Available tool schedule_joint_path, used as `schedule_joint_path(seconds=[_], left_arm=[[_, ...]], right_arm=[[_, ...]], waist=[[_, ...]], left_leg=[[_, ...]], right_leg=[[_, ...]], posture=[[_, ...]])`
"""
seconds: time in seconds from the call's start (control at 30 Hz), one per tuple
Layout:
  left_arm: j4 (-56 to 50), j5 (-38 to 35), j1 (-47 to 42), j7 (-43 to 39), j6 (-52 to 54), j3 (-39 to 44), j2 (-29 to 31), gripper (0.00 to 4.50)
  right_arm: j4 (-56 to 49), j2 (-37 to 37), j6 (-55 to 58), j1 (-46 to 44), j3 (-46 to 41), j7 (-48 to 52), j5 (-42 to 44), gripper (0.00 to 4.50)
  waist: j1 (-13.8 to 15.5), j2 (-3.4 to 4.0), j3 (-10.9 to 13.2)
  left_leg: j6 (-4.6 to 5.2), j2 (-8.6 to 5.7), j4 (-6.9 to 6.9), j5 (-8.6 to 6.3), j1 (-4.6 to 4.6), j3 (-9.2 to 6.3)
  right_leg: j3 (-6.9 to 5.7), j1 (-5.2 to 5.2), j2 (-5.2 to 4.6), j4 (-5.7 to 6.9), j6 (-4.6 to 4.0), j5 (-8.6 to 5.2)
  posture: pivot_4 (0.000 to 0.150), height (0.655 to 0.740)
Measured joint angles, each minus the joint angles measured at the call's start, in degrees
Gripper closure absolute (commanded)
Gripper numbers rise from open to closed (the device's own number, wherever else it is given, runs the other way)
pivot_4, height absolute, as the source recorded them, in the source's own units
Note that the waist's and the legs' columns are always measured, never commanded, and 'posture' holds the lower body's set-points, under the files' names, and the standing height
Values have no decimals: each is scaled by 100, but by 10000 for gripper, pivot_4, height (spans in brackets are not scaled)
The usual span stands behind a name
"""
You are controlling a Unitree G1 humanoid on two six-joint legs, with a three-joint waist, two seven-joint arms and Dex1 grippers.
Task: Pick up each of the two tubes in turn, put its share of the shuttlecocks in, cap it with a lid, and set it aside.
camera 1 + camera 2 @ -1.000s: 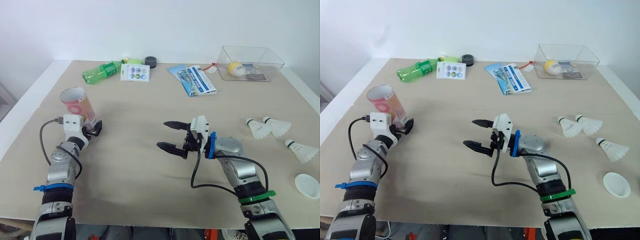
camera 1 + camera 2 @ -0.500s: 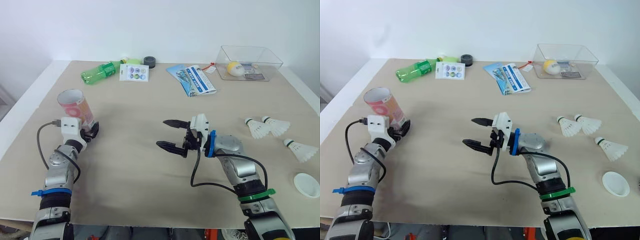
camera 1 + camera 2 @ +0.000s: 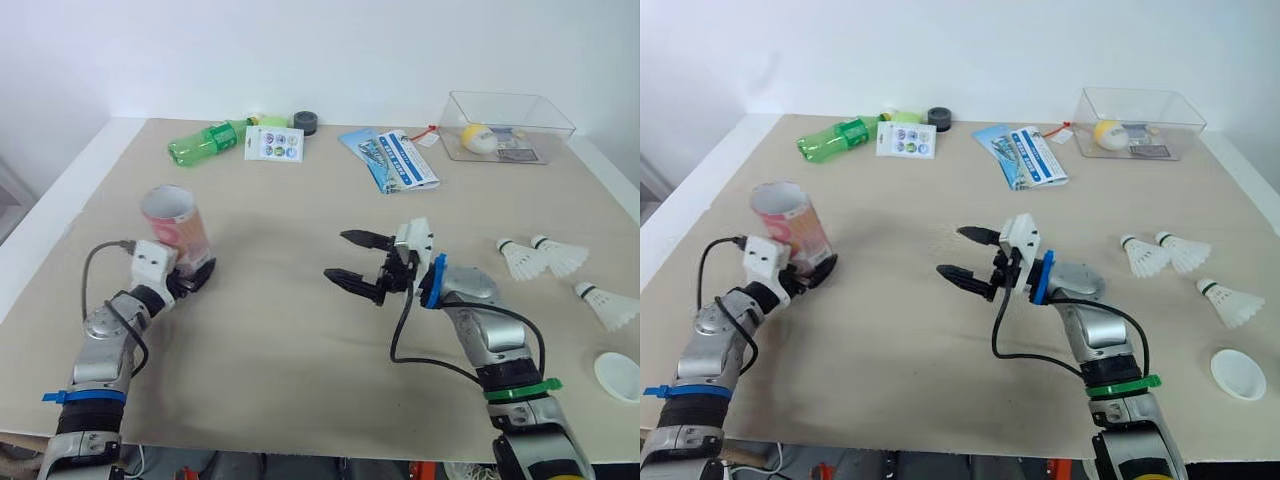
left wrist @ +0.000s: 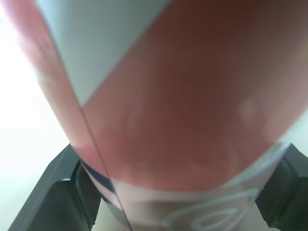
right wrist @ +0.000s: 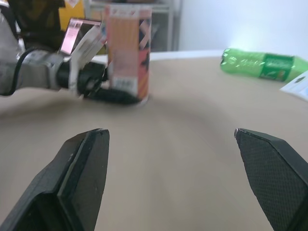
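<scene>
1. My left fingers had brought the pink-and-white tube inward, low at the table, clamped round its base, mouth up.
2. My right fingers hung wide apart and empty at mid-table.
3. Loading could begin, I judged: three shuttlecocks and a lid lay untouched to my right.
4. I could read no writing on the tube.

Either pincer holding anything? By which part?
Left pincer holds the pink tube by its lower end, one finger on each side. Right pincer is open, holding nothing.
</scene>
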Motion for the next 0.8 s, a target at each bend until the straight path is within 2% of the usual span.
schedule_joint_path(seconds=[0.17,0.37,0.47,0.67,0.8], left_arm=[[-758,98,-569,-1217,368,-1113,305,7686],[-799,248,-1546,-2388,937,-2168,388,7686],[-633,380,-2072,-2899,1149,-2543,414,7686],[-4,761,-2948,-3542,1274,-3124,250,7686],[231,1064,-3325,-3720,1256,-3419,47,7686]], right_arm=[[-716,-117,521,545,-573,-871,117,0],[-1373,-161,800,1146,-1112,-2047,-120,0],[-1645,-181,840,1424,-1248,-2285,-124,0],[-2023,-350,1049,1953,-1458,-2625,-185,0],[-2217,-348,1350,2125,-1778,-3273,-360,0]], waist=[[-5,-2,1],[-43,1,3],[-33,1,3],[-28,1,4],[-23,2,5]], left_leg=[[0,-7,-1,0,-11,2],[3,-3,-3,-2,-12,-1],[3,-4,-3,-2,-12,-3],[5,-8,4,-3,-22,-2],[7,-8,4,-5,-22,-4]], right_leg=[[-3,-5,-10,-1,10,-9],[-3,-11,-2,1,9,-12],[-4,-10,0,1,9,-13],[-4,-12,-5,0,15,-16],[-4,-13,-4,0,13,-17]], posture=[[1500,7400],[1500,7400],[1500,7400],[1500,7400],[1500,7400]])
